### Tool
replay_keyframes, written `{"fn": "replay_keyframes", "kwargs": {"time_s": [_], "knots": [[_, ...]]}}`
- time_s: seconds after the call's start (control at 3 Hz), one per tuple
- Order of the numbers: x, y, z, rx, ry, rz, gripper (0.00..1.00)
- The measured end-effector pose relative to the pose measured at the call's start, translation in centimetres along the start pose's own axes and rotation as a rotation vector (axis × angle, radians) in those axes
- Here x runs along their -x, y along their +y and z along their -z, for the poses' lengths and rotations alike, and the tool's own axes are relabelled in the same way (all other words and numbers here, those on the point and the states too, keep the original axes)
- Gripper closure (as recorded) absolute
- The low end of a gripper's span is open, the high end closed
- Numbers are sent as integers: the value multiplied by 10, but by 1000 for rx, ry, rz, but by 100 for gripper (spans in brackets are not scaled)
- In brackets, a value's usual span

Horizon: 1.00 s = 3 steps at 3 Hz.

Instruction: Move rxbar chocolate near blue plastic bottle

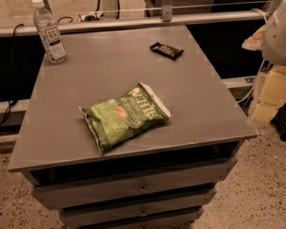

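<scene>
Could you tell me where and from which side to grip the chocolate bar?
Grip the chocolate bar across its narrow width at mid-length, coming down from above: it lies flat and thin on the table, far right, nothing touching it. The pincer hangs off the table's right edge.

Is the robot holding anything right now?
Nothing. The pincer hangs beside the table, at its right edge. The snack bar lies on the table, untouched.
</scene>
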State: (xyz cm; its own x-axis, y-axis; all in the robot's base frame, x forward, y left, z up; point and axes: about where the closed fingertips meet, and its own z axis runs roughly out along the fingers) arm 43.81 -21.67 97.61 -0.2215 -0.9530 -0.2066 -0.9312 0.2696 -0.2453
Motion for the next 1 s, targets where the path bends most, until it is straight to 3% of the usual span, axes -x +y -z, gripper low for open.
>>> {"fn": "replay_keyframes", "kwargs": {"time_s": [0.33,0.67,1.0], "knots": [[0,0,0,0,0,0,0],[14,-15,-12,0,-42,21,0],[39,-65,-40,-31,-118,19,0]]}}
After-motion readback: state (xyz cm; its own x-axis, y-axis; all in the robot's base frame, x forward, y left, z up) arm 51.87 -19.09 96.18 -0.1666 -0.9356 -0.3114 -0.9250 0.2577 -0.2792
